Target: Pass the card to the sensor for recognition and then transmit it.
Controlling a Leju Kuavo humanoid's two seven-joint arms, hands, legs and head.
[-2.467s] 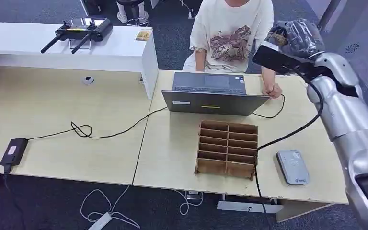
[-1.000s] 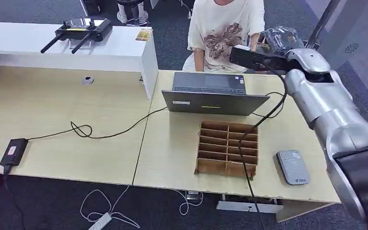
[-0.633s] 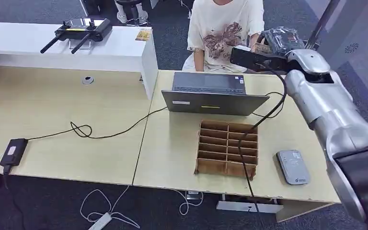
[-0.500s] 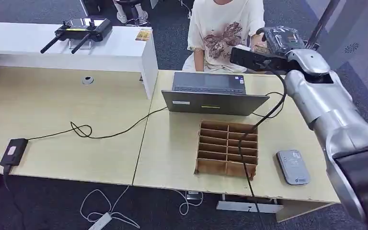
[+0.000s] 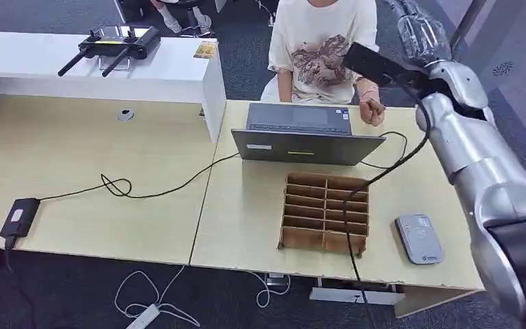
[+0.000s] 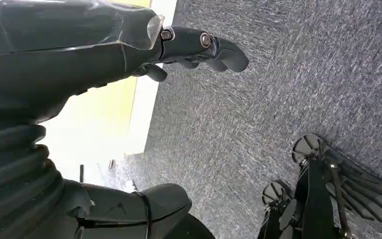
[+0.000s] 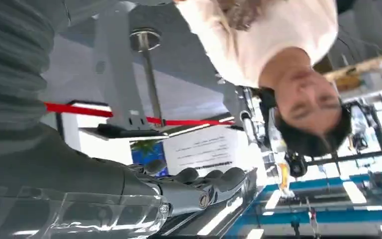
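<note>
Resting flat near the desk's front right corner, the grey card reader (image 5: 419, 238) sits just right of the cardboard divider box (image 5: 325, 213). No card is discernible. Raised far behind the box, beside a seated person (image 5: 325, 48), the right hand (image 5: 421, 31) looks empty, fingers extended. Left hand (image 6: 199, 47) hangs empty, fingers loose
</note>
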